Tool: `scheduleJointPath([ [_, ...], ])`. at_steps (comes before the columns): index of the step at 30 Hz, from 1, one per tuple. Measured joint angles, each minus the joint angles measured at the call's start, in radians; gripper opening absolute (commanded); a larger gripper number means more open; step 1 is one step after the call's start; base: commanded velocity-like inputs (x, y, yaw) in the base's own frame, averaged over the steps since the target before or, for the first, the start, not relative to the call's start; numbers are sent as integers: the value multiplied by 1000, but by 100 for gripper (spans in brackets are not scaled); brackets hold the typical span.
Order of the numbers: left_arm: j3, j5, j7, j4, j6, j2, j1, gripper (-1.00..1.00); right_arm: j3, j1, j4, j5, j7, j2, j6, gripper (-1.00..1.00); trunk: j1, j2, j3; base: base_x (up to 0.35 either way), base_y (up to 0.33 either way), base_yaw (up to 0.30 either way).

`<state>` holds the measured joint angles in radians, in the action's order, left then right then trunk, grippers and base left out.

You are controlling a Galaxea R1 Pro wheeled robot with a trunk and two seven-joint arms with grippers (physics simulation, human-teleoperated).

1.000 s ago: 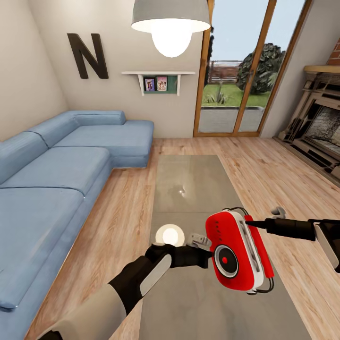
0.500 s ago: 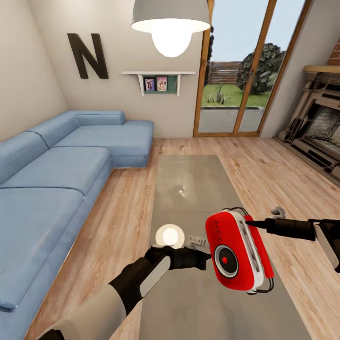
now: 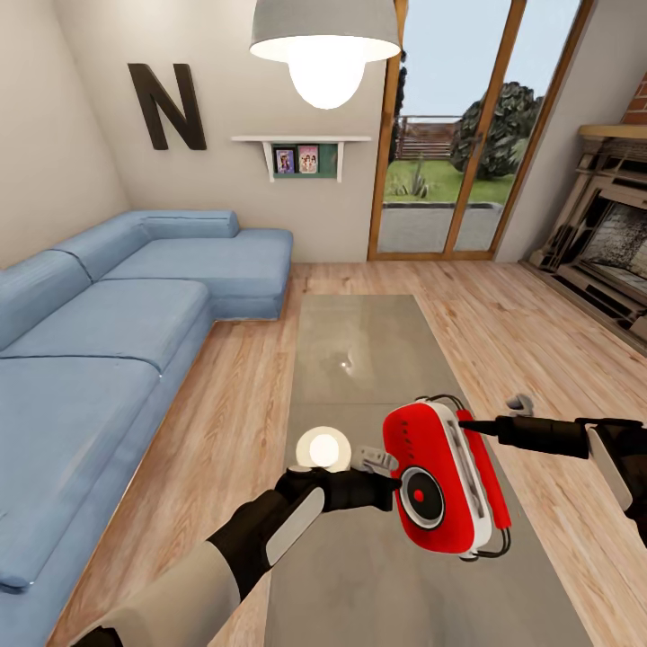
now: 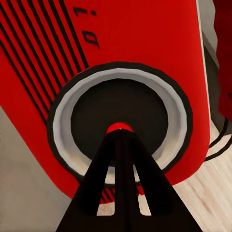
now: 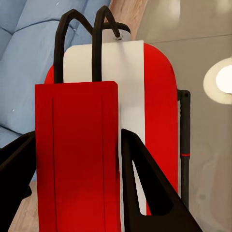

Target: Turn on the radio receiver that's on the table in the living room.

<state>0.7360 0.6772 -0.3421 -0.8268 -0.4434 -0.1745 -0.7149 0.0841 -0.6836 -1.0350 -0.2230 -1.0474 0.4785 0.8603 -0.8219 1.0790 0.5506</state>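
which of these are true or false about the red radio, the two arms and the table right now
1. The small bright red rounded radio receiver is held above the long glossy grey-brown table. True.
2. The left gripper, jaws together, points at the dial's red centre. True.
3. The right gripper hangs apart from the radio. False: its jaws flank the radio's red back block.
4. The radio lies on the blue sectional sofa. False: it is over the table.
5. The grey pendant lamp is lit. True.

The radio receiver (image 3: 440, 479), a bright red rounded box with a white-grey side band and a round dark dial, stands tilted on edge above the glossy grey-brown bench (image 3: 359, 359).
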Motion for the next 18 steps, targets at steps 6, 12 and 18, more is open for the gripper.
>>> scheduleJointPath([
  [6, 0, 1, 0, 12, 6, 0, 0, -100, 0, 0, 0, 0, 0, -1, 0, -100, 0, 0, 0, 0, 0, 0],
  [12, 0, 9, 0, 48, 28, 0, 0, -100, 0, 0, -25, -3, 0, -3, 1, -100, 0, 0, 0, 0, 0, 0],
  [18, 0, 10, 0, 51, 35, 0, 0, -100, 0, 0, -35, -3, 0, -4, 3, -100, 0, 0, 0, 0, 0, 0],
])
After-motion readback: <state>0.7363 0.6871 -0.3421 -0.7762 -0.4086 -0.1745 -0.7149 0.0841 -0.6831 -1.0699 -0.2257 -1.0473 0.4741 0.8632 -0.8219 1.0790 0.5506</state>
